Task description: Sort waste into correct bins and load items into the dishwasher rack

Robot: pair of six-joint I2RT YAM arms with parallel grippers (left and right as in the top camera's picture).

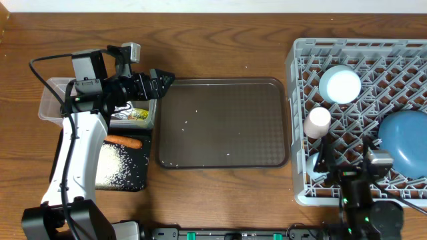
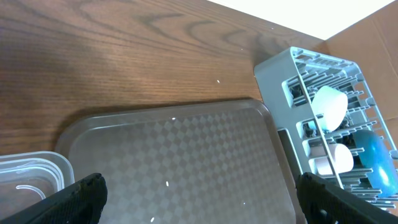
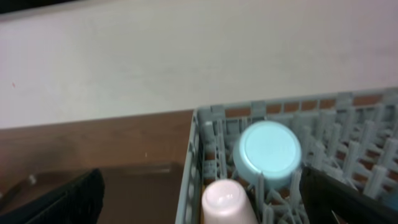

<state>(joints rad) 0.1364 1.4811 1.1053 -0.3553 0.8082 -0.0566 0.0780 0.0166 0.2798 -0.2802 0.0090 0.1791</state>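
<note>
Sorting looks largely done. The carrot and rice grains lie in the black tray, and the yellow-green wrapper appears to sit in the clear tub. In the dishwasher rack, the light blue cup and pinkish cup stand mouth-down, presumably to drain. The blue bowl leans among the pegs. My left gripper hangs over the brown tray corner, jaws wide and empty. My right gripper is equally wide and holds nothing.
</note>
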